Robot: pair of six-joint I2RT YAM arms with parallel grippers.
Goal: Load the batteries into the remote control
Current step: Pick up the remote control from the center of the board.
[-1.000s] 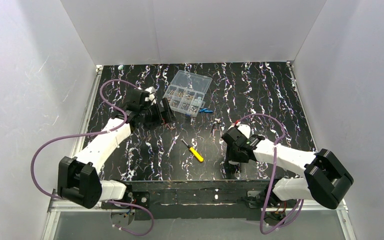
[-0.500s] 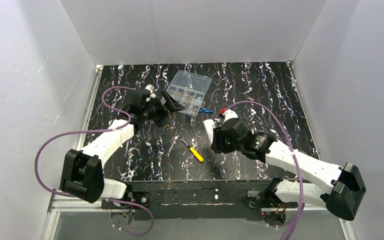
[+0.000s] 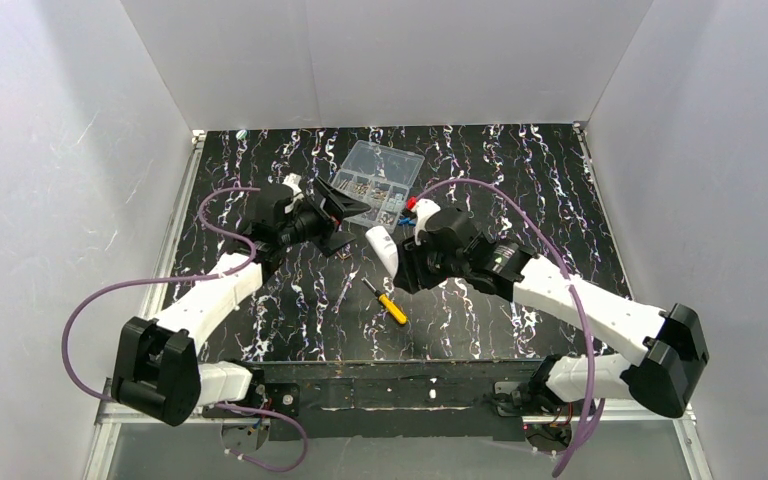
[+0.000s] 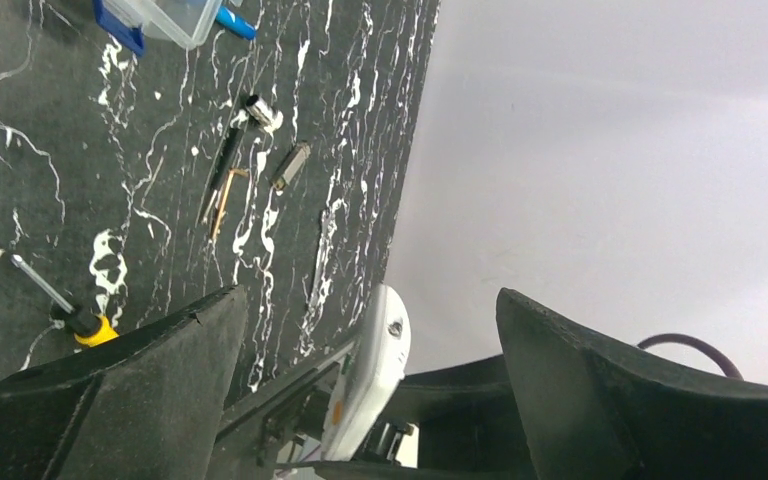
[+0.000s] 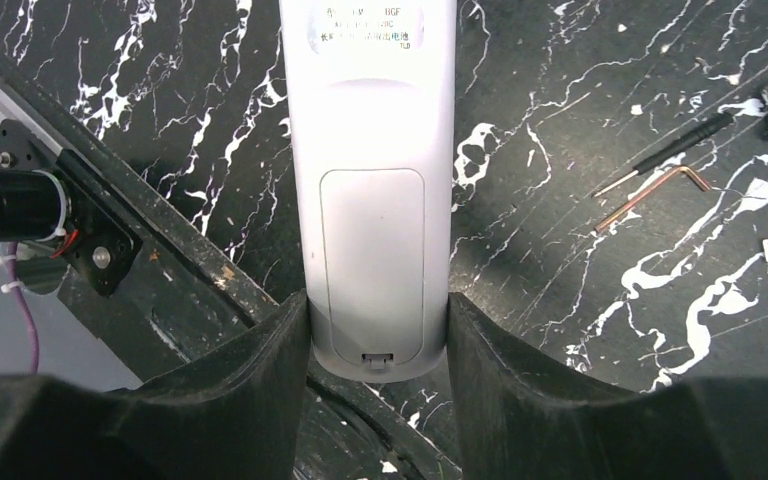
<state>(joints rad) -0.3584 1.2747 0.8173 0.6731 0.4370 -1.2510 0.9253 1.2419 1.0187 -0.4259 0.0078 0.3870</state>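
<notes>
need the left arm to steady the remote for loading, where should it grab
Take the remote by its free label end, pinching its long narrow edges. The right claw clamps the cover end, so come in from the open left claw's side. That should leave the battery cover exposed.

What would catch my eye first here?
The white remote, held above the middle of the table: the right arm clamps its battery-cover end in its jaws. The left arm faces it from the left, jaws wide open and empty. A yellow-handled screwdriver lies just nearer than the remote, and a clear box of small parts sits behind.
</notes>
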